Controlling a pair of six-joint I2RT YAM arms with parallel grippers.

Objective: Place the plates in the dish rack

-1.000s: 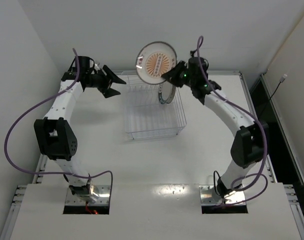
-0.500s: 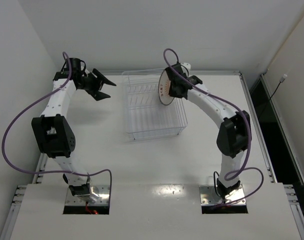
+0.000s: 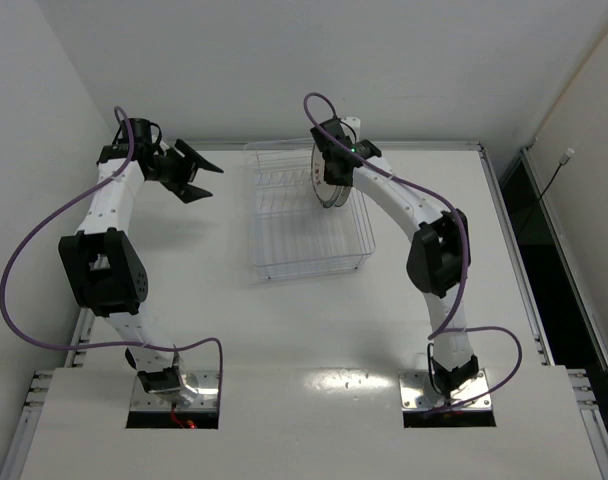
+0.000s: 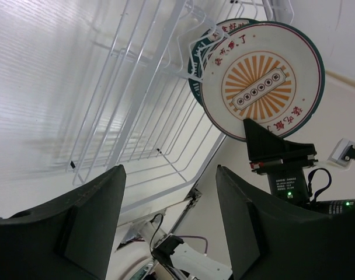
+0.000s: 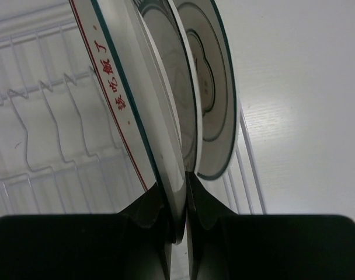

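Note:
The dish rack (image 3: 309,225) is a clear white wire basket at the table's middle back. My right gripper (image 3: 331,163) is shut on the rim of the orange sunburst plate (image 3: 327,187) and holds it on edge inside the rack's far right part. The right wrist view shows its fingers (image 5: 151,204) clamped on that plate's rim (image 5: 116,87). A plate with a dark blue-green rim (image 5: 218,87) stands on edge close behind it. The left wrist view shows the sunburst face (image 4: 259,81) and the dark-rimmed plate (image 4: 195,79) behind it. My left gripper (image 3: 191,172) is open and empty, left of the rack.
The rack's upright tines (image 5: 43,128) stand to the left of the held plate. The back wall runs close behind the rack. The table's right edge (image 3: 499,200) drops to a dark gap.
My right gripper has swung the sunburst plate from face-up above the rack's far edge down into the rack, now on edge. My left gripper has drawn back to the left.

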